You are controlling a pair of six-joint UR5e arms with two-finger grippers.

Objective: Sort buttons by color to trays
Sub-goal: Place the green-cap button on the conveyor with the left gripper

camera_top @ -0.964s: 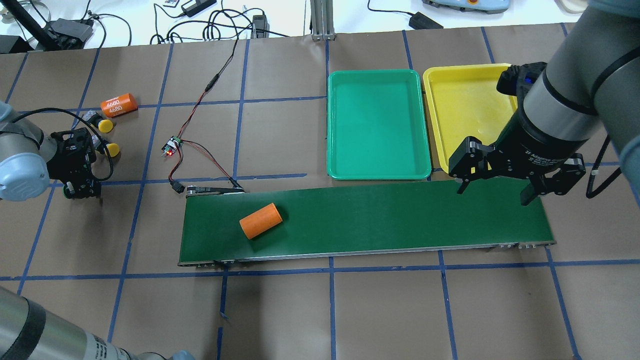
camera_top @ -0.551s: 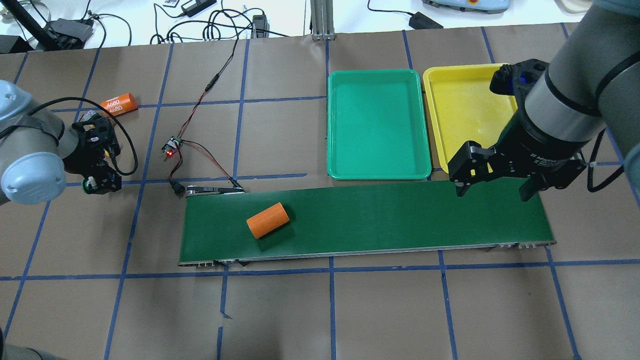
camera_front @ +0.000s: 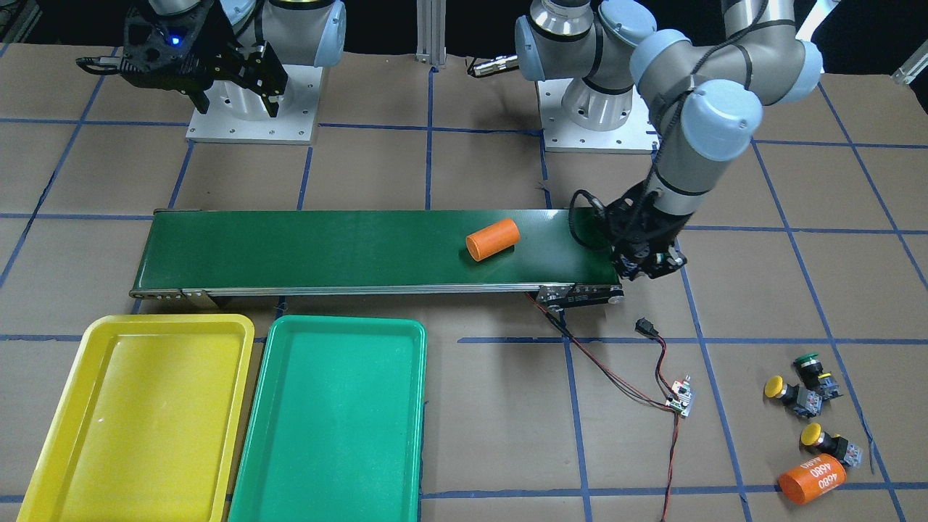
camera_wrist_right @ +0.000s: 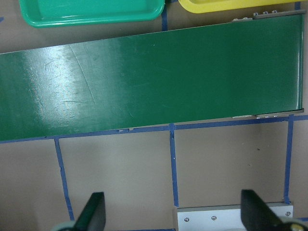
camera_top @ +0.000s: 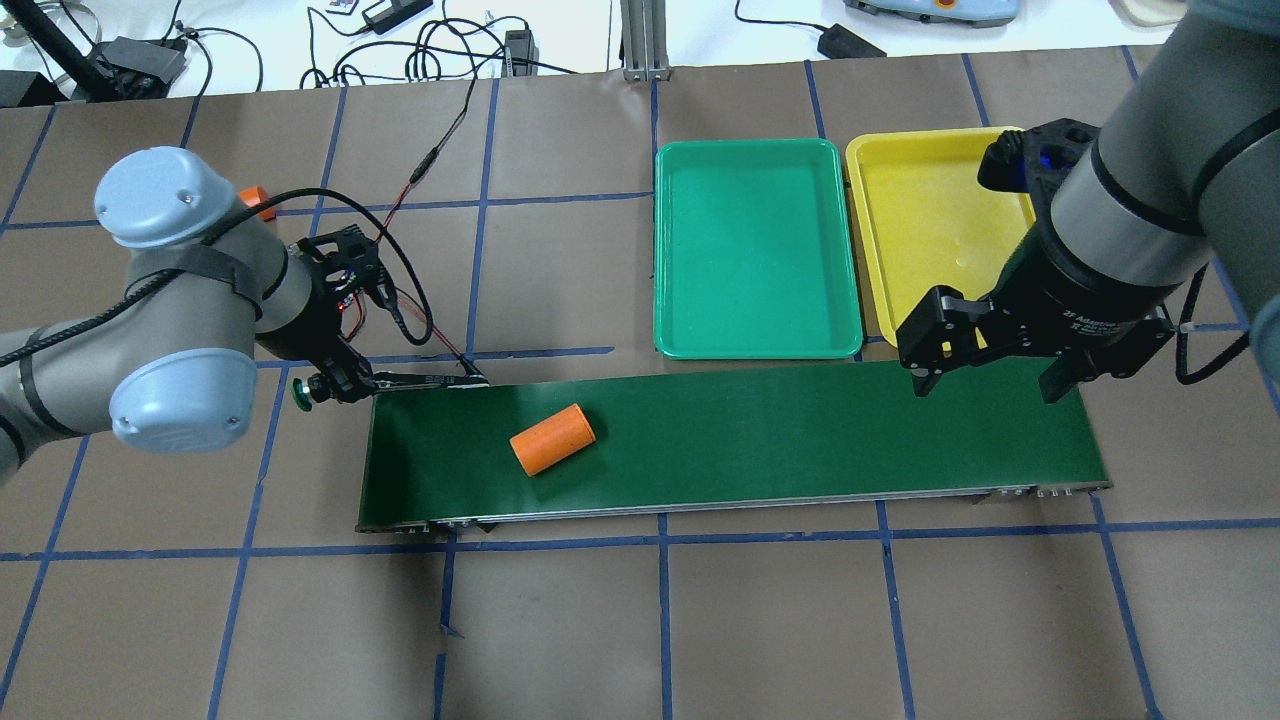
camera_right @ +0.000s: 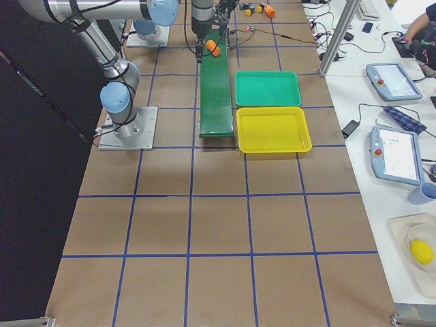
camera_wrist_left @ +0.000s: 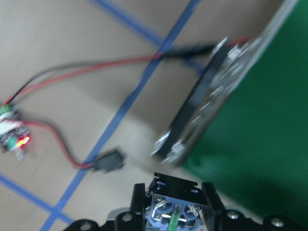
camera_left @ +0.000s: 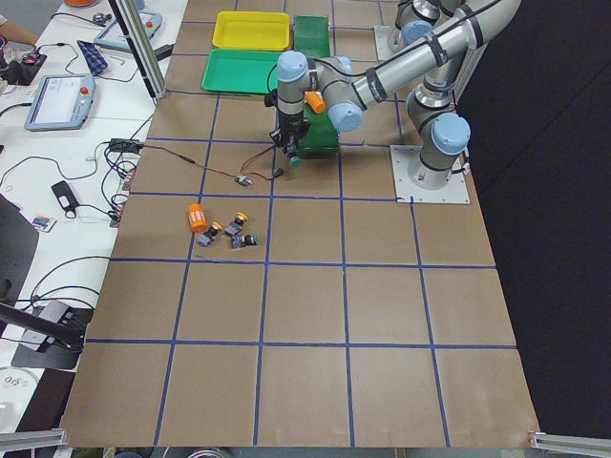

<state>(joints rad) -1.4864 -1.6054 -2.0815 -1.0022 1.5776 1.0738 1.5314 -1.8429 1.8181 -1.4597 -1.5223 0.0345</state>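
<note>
Brown papered table (camera_top: 560, 620), blue tape grid (camera_top: 664, 620), white bench (camera_top: 280, 50)

Overhead looks forward-down from behind; front view faces it, steeply. Side views sit far off each worktop (camera_top: 560, 620) end; wrist views close. I see the conveyor belt (camera_top: 800, 430) in all.

Two yellow buttons (camera_front: 776, 388) (camera_front: 813, 435), two green buttons (camera_front: 806, 360) (camera_top: 299, 392) — two trays (camera_front: 167, 320) (camera_front: 348, 322), two orange cylinders (camera_front: 493, 239) (camera_front: 812, 478).

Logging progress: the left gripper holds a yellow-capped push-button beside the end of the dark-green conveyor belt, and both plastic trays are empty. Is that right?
No: the push-button in the left gripper has a green cap, not yellow, as the overhead exterior view shows. It is beside the end of the conveyor belt, and the yellow tray and the green tray are empty.
</note>
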